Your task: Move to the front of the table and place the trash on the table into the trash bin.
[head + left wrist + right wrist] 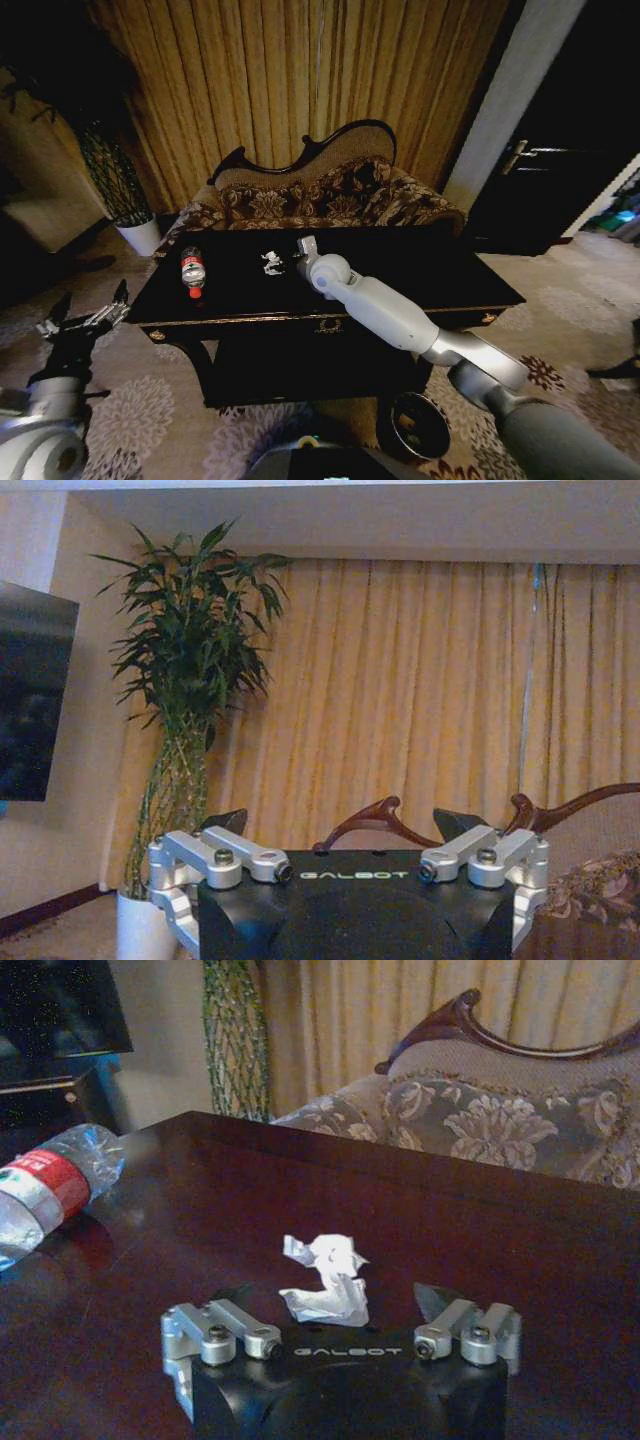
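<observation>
The black table point(400, 262) with gold trim stands in front of me. A clear bottle point(193, 270) with a red label lies on its left part; the right wrist view has the bottle point(50, 1185) at one edge. A white crumpled paper scrap point(272, 262) lies near the middle. My right gripper point(305, 248) reaches over the table just right of the scrap. From the right wrist, the scrap point(325, 1282) sits on the tabletop between and just ahead of the open right gripper point(335, 1300). The dark round trash bin point(415, 425) stands on the floor under my right forearm.
My left gripper point(90, 302) hangs open off the table's left front corner; the left gripper point(340, 825) faces a curtain and a tall plant point(190, 680). A patterned sofa point(330, 195) stands behind the table. A white plant pot point(140, 236) is at back left.
</observation>
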